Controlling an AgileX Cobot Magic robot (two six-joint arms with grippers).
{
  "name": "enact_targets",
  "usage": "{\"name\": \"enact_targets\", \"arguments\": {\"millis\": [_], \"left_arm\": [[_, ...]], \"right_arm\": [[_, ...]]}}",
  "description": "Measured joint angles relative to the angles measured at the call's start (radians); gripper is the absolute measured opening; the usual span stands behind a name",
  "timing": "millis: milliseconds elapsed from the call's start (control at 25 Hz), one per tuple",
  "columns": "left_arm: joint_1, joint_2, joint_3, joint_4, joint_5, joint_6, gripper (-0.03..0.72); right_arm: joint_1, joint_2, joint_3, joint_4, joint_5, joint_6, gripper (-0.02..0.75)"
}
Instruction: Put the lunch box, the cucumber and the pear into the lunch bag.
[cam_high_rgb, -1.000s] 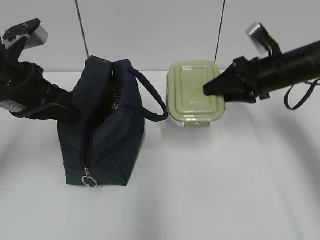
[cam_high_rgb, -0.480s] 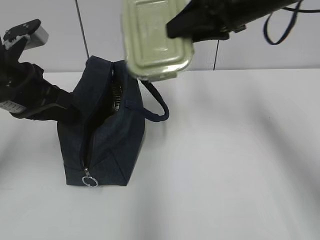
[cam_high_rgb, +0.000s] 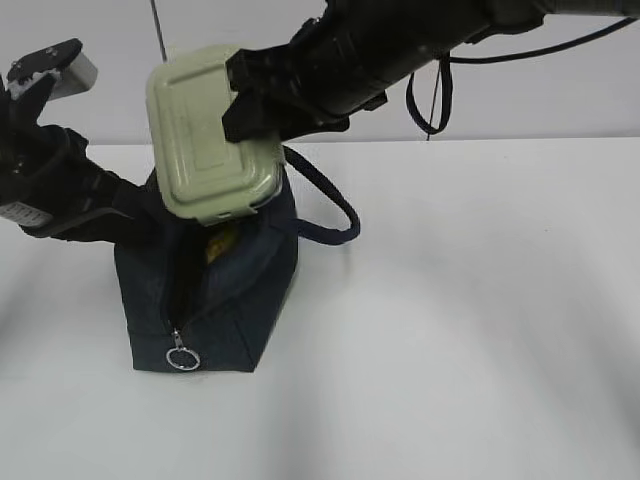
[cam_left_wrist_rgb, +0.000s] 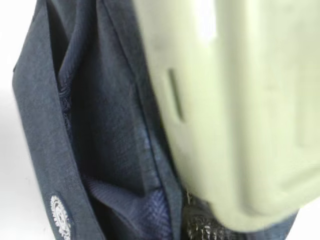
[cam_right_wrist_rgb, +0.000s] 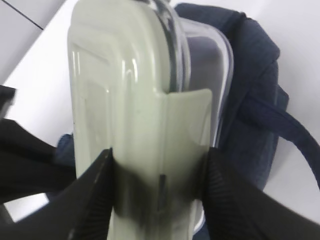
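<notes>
Standing near the desk's (cam_high_rgb: 480, 330) front-left part, lunch bag (cam_high_rgb: 215, 310) zipper open, ring pull (cam_high_rgb: 182, 358) low at front, something yellow inside. Lunch box (cam_high_rgb: 205, 130) above its mouth, tilted on edge, sage lid facing camera. Right gripper (cam_right_wrist_rgb: 157, 185) clamps the box's clip end, arm reaching across from upper right. Left arm (cam_high_rgb: 60, 190) against the bag's left side; grip state cannot be made out.

I see the pale sage-green lidded lunch box (cam_high_rgb: 208, 133) tilted above the boxy navy fabric lunch bag (cam_high_rgb: 235, 300), which stands left on the white surface (cam_high_rgb: 470, 320).
</notes>
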Motion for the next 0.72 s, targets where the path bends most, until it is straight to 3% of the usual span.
{"name": "enact_targets", "arguments": {"millis": [280, 720], "left_arm": [[0.000, 0.000, 0.000, -0.004, 0.004, 0.000, 0.001], [0.000, 0.000, 0.000, -0.003, 0.008, 0.000, 0.001]], "right_arm": [[0.002, 0.065, -0.001, -0.341, 0.037, 0.233, 0.369], [0.069, 0.183, -0.129, -0.377, 0.058, 0.276, 0.369]]}}
